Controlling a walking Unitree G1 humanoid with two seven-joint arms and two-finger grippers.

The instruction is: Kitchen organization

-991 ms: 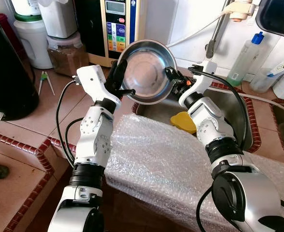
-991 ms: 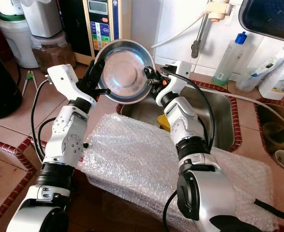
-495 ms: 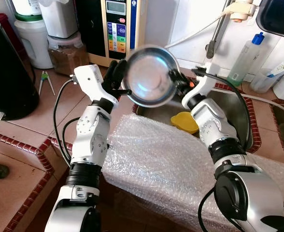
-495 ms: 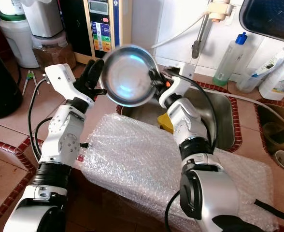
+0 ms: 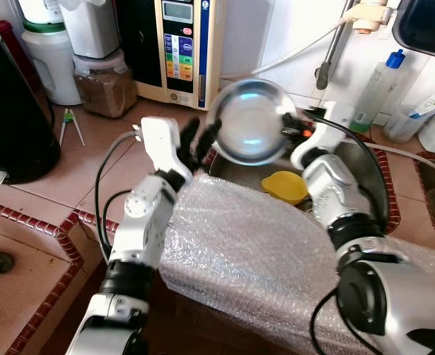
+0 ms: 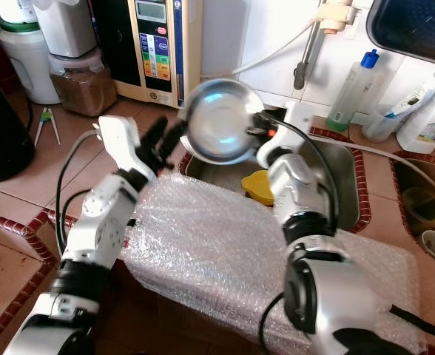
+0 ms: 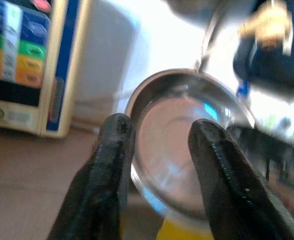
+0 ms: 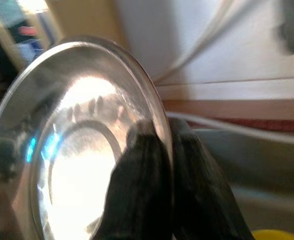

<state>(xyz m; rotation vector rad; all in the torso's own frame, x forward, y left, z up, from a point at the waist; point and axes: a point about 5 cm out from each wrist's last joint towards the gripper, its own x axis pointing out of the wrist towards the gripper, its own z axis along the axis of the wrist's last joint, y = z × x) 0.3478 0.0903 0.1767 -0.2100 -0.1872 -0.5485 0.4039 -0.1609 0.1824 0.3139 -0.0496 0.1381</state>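
Fingers of the right gripper (image 8: 159, 165) pinch the steel bowl (image 5: 251, 122) by its rim, tilted above the sink (image 5: 369, 174); the left gripper (image 7: 159, 155) sits spread, released, alongside.

Steel bowl (image 5: 251, 121) – shiny silver, blue glint inside. Gripper fingers (image 7: 214, 165) black, arms silver-white. Bubble wrap (image 5: 254, 251) clear, dotted texture. Yellow object (image 5: 285, 185) in grey sink (image 6: 347, 185). Counter tiles (image 5: 69, 166) terracotta, dark red-and-white edging. Water appliance (image 5: 180, 48) cream – multicoloured buttons.
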